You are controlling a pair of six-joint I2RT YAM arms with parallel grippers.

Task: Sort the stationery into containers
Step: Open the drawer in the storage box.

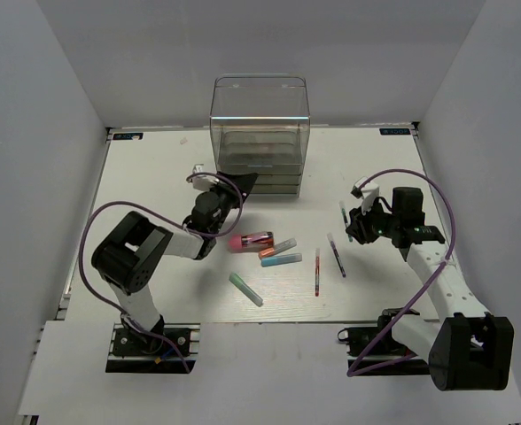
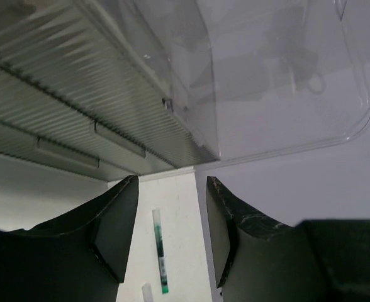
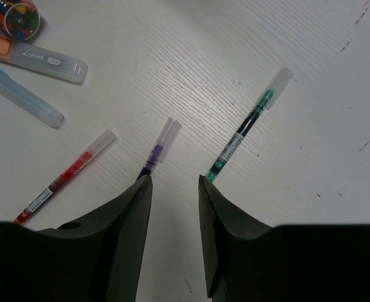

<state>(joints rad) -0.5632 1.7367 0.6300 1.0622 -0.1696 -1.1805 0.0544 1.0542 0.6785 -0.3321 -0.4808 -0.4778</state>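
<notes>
Left end effector (image 2: 171, 184): jaws apart, empty, close before the organiser (image 1: 260, 133) drawers. Right end effector (image 3: 174, 182): jaws apart, empty, over the desk (image 1: 154, 177) between dark pen (image 3: 155, 153) and green pen (image 3: 245, 129). Pink-red marker (image 1: 250, 240), light blue marker (image 1: 281, 260) and red pen (image 1: 316, 272) lie loose mid-desk, outside the organiser.

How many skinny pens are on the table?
3, side by side before the right gripper: red pen leftmost, purple pen in the middle, green pen rightmost. More may be hidden.
</notes>
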